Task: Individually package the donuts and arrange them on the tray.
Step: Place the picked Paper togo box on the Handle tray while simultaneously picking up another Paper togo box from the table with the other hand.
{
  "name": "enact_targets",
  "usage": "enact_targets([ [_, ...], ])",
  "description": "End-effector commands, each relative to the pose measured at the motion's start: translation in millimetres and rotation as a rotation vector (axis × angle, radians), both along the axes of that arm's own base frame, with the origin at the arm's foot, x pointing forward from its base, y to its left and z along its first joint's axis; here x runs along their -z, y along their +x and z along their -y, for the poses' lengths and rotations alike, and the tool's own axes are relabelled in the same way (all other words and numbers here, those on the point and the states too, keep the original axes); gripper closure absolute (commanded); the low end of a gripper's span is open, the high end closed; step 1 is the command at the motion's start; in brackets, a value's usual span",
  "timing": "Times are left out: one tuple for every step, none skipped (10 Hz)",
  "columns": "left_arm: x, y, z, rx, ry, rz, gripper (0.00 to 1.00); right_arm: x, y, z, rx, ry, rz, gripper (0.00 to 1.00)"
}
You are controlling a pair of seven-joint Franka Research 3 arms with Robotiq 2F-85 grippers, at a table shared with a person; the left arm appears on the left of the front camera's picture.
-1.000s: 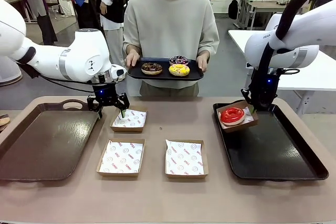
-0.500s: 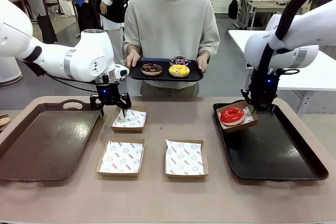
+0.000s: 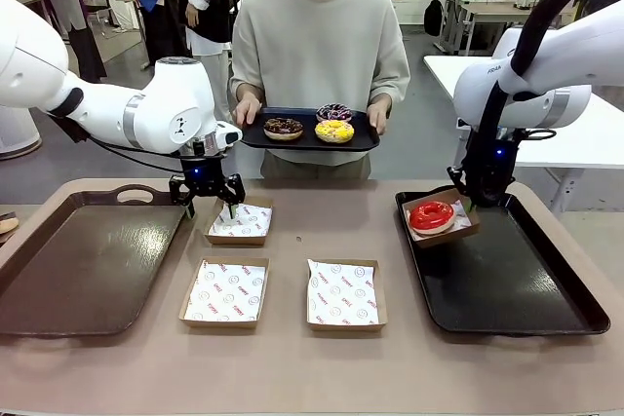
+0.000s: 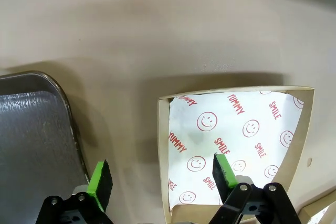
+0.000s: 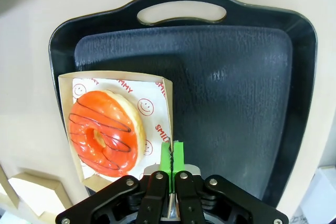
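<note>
The red donut [image 3: 430, 214] [image 5: 102, 132] lies in a paper-lined box [image 5: 152, 88] at the far left corner of the black tray [image 3: 517, 289] [image 5: 236, 77], the box overlapping the tray's rim. My right gripper [image 3: 467, 199] [image 5: 172, 157] is shut on that box's side wall. A person holds a small black tray [image 3: 363, 139] carrying three donuts: dark chocolate [image 3: 283, 128], yellow-iced [image 3: 334, 131] and sprinkled chocolate [image 3: 333, 111]. My left gripper [image 3: 208, 205] [image 4: 161, 178] is open, its fingers straddling the left wall of an empty lined box [image 3: 240, 222] [image 4: 236, 135].
Two more empty lined boxes [image 3: 225, 291] [image 3: 343, 293] sit side by side on the near middle of the table. A large brown tray [image 3: 83, 265] [image 4: 31, 135] lies at the left, close beside my left gripper.
My left gripper has shifted a little to the right at the empty box and its jaws have narrowed slightly. The right gripper and its box have barely moved.
</note>
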State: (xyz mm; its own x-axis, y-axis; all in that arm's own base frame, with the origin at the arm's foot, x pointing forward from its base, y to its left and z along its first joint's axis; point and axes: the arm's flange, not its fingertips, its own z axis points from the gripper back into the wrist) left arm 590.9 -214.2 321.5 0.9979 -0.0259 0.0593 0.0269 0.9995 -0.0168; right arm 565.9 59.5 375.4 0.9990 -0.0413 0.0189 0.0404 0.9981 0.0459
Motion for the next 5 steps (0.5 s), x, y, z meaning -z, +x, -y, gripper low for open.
enact_targets([
  [0.1, 7.1, 4.8, 0.002, 0.029, 0.015, 0.12, -1.5, 4.9, -1.4, 0.003, 0.014, -0.01, 0.99],
  [0.4, 7.3, 4.9, 0.009, 0.027, 0.012, 0.58, -1.0, 4.7, -1.3, -0.001, 0.02, -0.018, 0.56],
  [0.1, 7.5, 5.0, 0.011, 0.02, 0.01, 0.71, -1.2, 4.4, -1.3, 0.0, 0.02, -0.025, 0.39],
  [-0.3, 7.1, 5.1, 0.013, 0.018, 0.012, 1.0, -1.7, 4.2, -1.3, 0.004, 0.022, -0.027, 0.0],
  [-0.9, 6.8, 4.8, 0.024, 0.006, 0.002, 1.0, -1.8, 4.2, -0.6, 0.01, 0.021, -0.03, 0.0],
])
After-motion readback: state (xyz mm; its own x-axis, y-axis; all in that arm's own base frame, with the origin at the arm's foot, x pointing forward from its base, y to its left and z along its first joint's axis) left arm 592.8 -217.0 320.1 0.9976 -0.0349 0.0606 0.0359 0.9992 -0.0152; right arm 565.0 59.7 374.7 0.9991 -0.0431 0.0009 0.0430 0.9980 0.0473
